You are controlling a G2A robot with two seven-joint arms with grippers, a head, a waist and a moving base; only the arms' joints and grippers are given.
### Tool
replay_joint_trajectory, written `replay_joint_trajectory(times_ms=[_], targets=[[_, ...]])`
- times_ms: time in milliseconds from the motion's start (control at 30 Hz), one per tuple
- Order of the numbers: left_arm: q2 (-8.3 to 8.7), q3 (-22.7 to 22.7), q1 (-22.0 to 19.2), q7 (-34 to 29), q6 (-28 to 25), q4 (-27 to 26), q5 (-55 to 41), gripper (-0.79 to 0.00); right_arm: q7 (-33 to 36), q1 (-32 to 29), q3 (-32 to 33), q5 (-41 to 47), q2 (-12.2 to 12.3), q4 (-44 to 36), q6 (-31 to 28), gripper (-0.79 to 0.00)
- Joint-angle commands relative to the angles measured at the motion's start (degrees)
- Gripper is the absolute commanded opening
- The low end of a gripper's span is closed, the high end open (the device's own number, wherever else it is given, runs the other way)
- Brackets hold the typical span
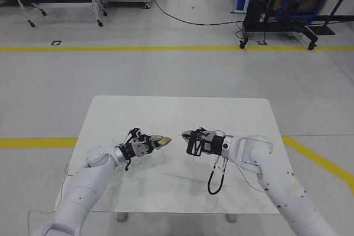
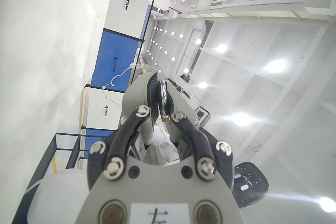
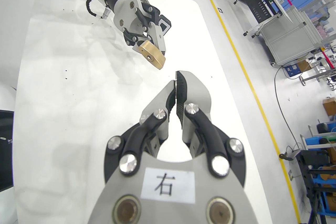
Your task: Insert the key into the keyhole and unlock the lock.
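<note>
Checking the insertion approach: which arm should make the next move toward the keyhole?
Probably right. The right end effector, shut, points at the keyhole of the padlock, a gap between. The left end effector is occupied holding the padlock.

I see a pale grey floor (image 1: 165, 71) crossed by a yellow line (image 1: 135, 49) near the top of the frame. A white table (image 1: 177, 112) sits centre, a black wheeled stand (image 1: 280, 29) upper right. Round ceiling lights (image 2: 221, 48) glow, and blue wall panels (image 2: 115, 51) line the room.
</note>
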Motion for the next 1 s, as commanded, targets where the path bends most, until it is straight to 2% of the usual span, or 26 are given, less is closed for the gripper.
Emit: replay_joint_trajectory(times_ms=[0, 100, 400, 600, 967], targets=[[-0.07, 0.23, 0.16, -0.06, 0.09, -0.36, 0.14, -0.785, 1.86, 0.05, -1.37, -3.82, 0.03, -0.72, 0.23, -0.785], [-0.07, 0.58, -0.02, -0.04, 0.37, -0.38, 1.25, -0.785, 6.14, 0.61, -5.09, -13.68, -0.03, -3.35, 1.41, -0.785], [-0.28, 1.00, -0.25, 0.36, 1.52, 0.11, 1.42, -0.785, 1.79, -0.11, -11.00, -31.85, 0.14, -6.40, 7.15, -0.785], [-0.41, 0.86, -0.26, 0.42, 1.74, 0.36, 0.64, -0.785, -2.76, -0.10, -12.23, -36.00, 0.37, -6.11, 6.55, -0.785], [-0.48, 0.49, -0.06, -0.85, 1.34, 0.29, -0.17, -0.785, -8.15, -0.33, -10.84, -35.75, 0.76, -4.83, 5.25, -0.785]])
